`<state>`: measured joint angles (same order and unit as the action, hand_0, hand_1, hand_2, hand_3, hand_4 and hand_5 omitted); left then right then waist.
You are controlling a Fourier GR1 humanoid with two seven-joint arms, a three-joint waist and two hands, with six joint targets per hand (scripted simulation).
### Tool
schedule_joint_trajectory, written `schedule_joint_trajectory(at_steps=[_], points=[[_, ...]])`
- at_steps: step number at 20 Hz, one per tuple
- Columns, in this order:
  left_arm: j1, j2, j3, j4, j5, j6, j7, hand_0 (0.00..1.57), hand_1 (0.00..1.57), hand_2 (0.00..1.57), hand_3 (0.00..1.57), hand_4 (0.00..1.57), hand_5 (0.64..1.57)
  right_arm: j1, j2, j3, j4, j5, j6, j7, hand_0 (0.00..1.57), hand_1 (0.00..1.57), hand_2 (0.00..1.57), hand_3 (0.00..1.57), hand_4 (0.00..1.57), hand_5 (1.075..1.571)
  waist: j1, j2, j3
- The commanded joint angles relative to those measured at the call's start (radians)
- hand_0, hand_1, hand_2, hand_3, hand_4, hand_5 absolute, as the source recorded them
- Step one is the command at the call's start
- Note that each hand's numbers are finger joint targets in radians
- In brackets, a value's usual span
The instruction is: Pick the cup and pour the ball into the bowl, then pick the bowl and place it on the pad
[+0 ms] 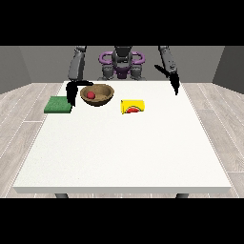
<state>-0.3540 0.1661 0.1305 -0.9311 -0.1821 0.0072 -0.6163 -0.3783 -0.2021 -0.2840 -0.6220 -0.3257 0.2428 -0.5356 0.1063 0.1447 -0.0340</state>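
Observation:
A brown wooden bowl (97,94) stands on the white table (124,152) at the back left, with a red ball (90,95) inside it. A yellow cup (133,106) lies on its side to the bowl's right, the red picture printed on it facing the camera. A green pad (58,104) lies flat left of the bowl. The hand at the view's left (71,93) hangs between the pad and the bowl, close to the bowl's left rim, fingers pointing down. The hand at the view's right (174,82) hangs over the table's back right, far from the cup, holding nothing.
The table's back edge runs just behind the bowl. The robot's purple and grey torso (122,64) stands behind the table's middle. Bare white tabletop stretches from the cup to the front edge.

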Motion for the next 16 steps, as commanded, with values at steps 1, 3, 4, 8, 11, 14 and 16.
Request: schedule_joint_trajectory(at_steps=[1,3,4,8,11,14,16], points=[[-0.021,0.005,-0.021,-0.039,0.003,-0.038,0.056,0.0,0.0,0.0,0.0,0.0,0.694,-0.028,0.06,-0.009,0.064,-0.005,-0.07,0.016,0.0,0.0,0.0,0.0,0.0,1.569,0.064,0.025,0.0355],[0.001,0.032,-0.006,-0.018,0.002,-0.041,0.013,0.0,0.0,0.0,0.0,0.0,0.684,-0.017,0.051,-0.009,0.039,-0.006,-0.082,0.048,0.0,0.0,0.0,0.0,0.0,1.571,0.054,0.025,0.034],[-0.014,0.016,-0.022,-0.045,-0.002,-0.04,-0.01,0.0,0.0,0.0,0.0,0.0,0.683,-0.019,0.033,-0.034,0.078,-0.017,-0.128,0.109,0.0,0.0,0.0,0.0,0.47,1.551,0.089,0.071,0.0342],[-0.082,0.011,-0.043,-0.075,-0.014,-0.043,0.018,0.0,0.0,0.0,0.0,0.0,0.708,0.125,-0.039,0.149,0.032,0.262,-0.296,0.084,1.57,1.57,1.57,1.57,1.08,1.538,0.153,0.135,0.0283],[-0.09,0.005,-0.066,-0.097,-0.018,-0.065,-0.003,0.0,0.0,0.0,0.0,0.0,0.712,0.182,-0.14,0.191,-0.03,0.388,-0.423,0.082,1.57,1.57,1.57,1.57,1.25,1.562,0.216,0.178,0.0237],[-0.105,-0.003,-0.082,-0.11,-0.024,-0.071,-0.006,0.0,0.0,0.0,0.0,0.0,0.711,0.219,-0.177,0.187,-0.075,0.435,-0.529,0.106,1.57,1.57,1.57,1.57,1.3,1.566,0.257,0.21,0.0246],[-0.146,0.005,-0.087,-0.116,-0.027,-0.083,0.027,0.0,0.0,0.0,0.0,0.0,0.715,0.211,-0.21,0.186,-0.103,0.457,-0.569,0.165,1.57,1.57,1.57,1.57,1.29,1.569,0.273,0.196,0.0257]])
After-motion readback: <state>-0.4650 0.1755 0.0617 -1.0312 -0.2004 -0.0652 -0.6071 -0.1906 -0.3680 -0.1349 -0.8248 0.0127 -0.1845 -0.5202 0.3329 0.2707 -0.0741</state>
